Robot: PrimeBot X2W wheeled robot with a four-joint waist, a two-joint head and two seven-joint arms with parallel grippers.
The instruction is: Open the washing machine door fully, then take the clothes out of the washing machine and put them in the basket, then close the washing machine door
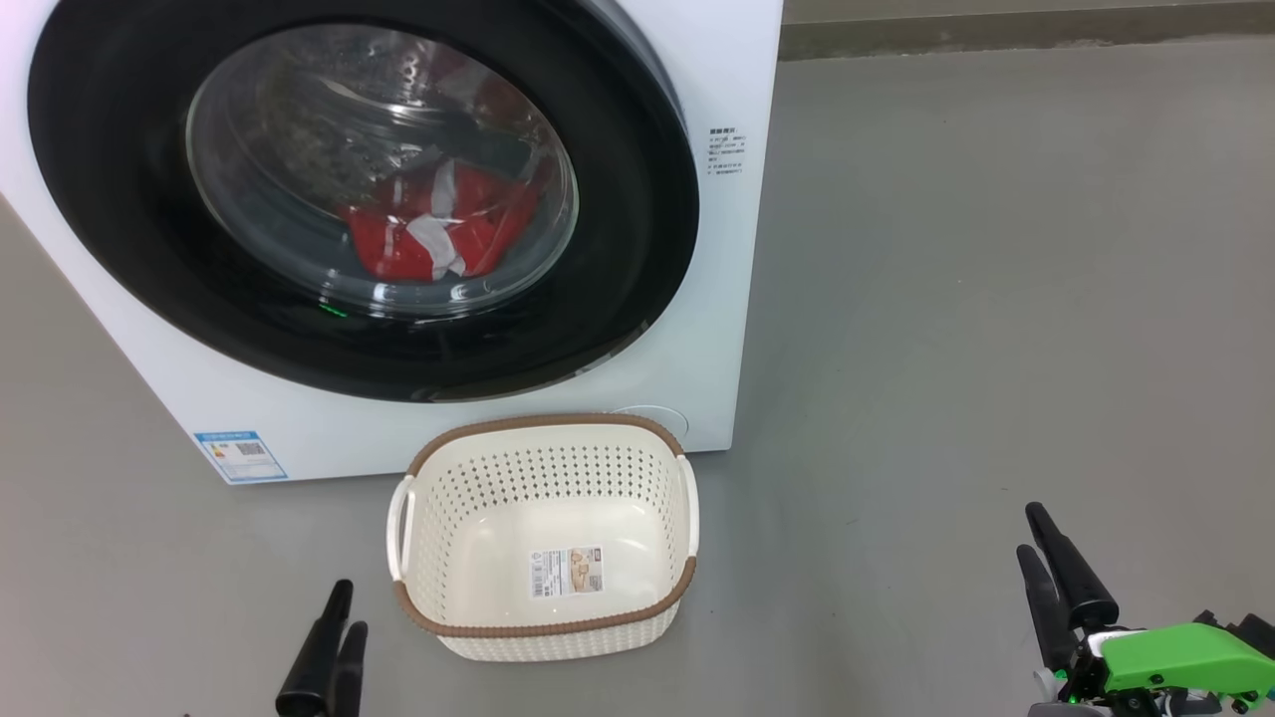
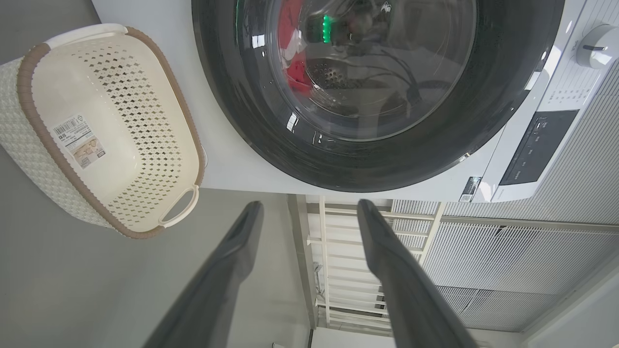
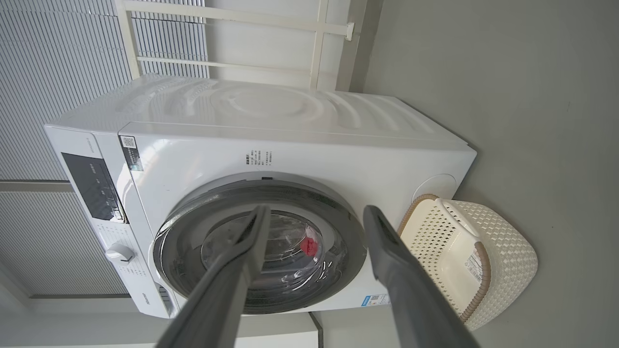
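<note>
Closest to me, at seven o'clock in the head view, the left claw [image 1: 349, 609] showed at the bottom edge. Its wrist view had the two dark fingers spread apart with nothing between them. I judged it parked low and clear so that it would not block the door's swing.

Just to its right, at six o'clock, the basket [image 1: 546, 422] sat upright and empty on the grey floor [image 1: 996, 299], its far rim just beside the foot of the washing machine [image 1: 717, 80]. That spot made sense to me: right below the opening, a garment would need only a short carry and a drop.

At eleven o'clock the washing machine door [image 1: 623, 249] lay against the machine's front, shut or nearly so; I could not tell whether it was latched. Through its glass bowl I saw the clothes [image 1: 398, 244], red with white parts, heaped low in the drum, so none of the unloading was done.

At five o'clock the right claw [image 1: 1031, 531] stood well apart from the basket, its fingers likewise open and empty by its wrist view. The door's right edge lay on that side, so I judged the right arm the likelier one to pull it open first.
</note>
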